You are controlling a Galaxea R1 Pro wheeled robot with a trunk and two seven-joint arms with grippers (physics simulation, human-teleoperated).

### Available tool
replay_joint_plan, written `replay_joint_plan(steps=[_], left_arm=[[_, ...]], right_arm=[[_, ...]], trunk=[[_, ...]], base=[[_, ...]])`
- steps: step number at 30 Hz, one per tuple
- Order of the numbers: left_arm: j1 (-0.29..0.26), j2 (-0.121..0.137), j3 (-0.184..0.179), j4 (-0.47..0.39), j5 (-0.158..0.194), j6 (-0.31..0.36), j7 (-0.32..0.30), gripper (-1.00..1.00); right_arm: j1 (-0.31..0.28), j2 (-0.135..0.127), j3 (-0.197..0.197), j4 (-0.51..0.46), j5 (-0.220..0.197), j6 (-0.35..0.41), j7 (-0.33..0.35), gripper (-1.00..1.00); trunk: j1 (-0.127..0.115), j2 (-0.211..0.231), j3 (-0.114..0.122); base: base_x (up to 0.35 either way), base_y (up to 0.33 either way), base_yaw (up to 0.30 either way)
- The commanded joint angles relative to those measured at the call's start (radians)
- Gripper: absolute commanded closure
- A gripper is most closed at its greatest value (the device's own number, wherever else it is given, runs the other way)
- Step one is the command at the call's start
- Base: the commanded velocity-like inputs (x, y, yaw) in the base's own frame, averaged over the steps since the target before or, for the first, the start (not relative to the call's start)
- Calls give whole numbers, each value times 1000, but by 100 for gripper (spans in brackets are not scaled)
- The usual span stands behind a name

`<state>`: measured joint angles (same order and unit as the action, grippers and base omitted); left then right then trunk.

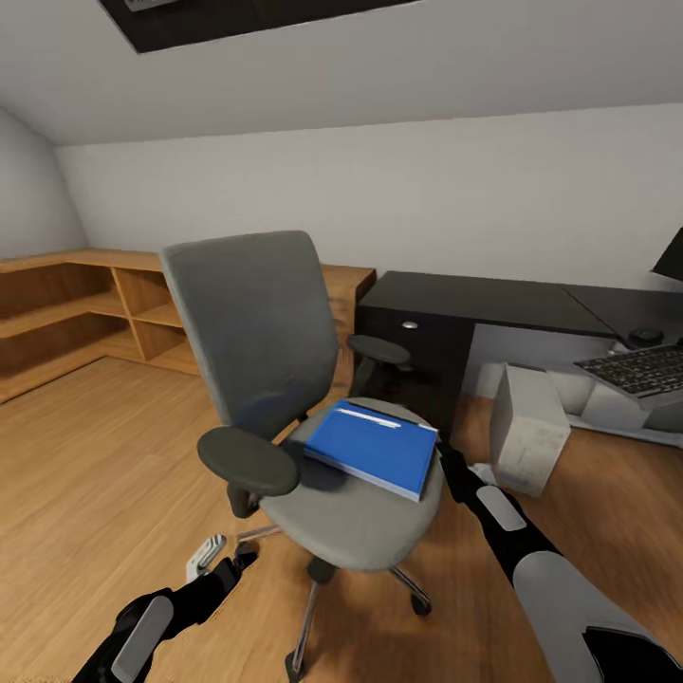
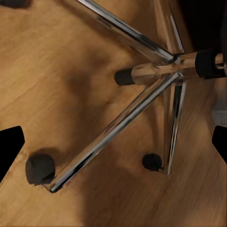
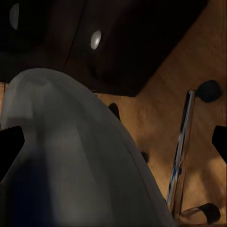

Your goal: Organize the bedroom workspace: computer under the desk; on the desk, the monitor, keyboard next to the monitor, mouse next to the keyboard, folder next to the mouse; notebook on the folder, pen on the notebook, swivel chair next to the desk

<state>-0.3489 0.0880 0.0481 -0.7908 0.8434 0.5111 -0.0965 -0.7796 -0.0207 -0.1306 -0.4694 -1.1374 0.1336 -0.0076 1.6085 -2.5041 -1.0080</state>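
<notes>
The grey swivel chair (image 1: 285, 379) stands mid-room with the blue folder (image 1: 375, 449) lying on its seat; a thin white pen-like stick (image 1: 370, 417) rests on the folder. To the right is the black desk (image 1: 474, 299), with the keyboard (image 1: 640, 368), a small dark mouse-like thing (image 1: 645, 335) and a corner of the monitor (image 1: 669, 254). The pale computer (image 1: 526, 427) sits on the floor by the desk. My left gripper (image 1: 204, 558) (image 2: 113, 146) is open, low over the chair's chrome base (image 2: 156, 71). My right gripper (image 3: 113, 142) is open beside the seat's edge (image 3: 71, 156). The notebook is out of view.
Low light-wood shelves (image 1: 85, 313) run along the left wall and behind the chair. Wood floor (image 1: 85, 474) spreads to the left of the chair. Castors (image 2: 40, 169) and chrome legs spread under the seat. The desk's dark drawer front carries round knobs (image 3: 96, 39).
</notes>
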Motion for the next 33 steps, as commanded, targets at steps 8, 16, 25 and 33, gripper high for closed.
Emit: replay_joint_plan(steps=[8, 16, 25, 33], left_arm=[[-1, -1, 2, 1, 2, 5, -3, -100], [-1, -2, -7, 1, 2, 5, -3, -100], [-1, -4, -9, 1, 5, 5, -4, -100], [-1, -9, -7, 1, 8, 7, -5, -100]], right_arm=[[0, -2, 0, 0, -10, 4, -1, -100], [0, -5, 0, 0, -10, 3, 0, -100], [1, -4, 0, 0, -10, 2, 1, -100], [4, -4, 0, 0, -10, 0, 2, -100]], trunk=[[0, 0, -1], [0, 0, -1], [0, 0, -1], [0, 0, -1]], base=[[130, 254, 229], [149, 78, 13], [286, 161, 0], [156, 280, 0]])
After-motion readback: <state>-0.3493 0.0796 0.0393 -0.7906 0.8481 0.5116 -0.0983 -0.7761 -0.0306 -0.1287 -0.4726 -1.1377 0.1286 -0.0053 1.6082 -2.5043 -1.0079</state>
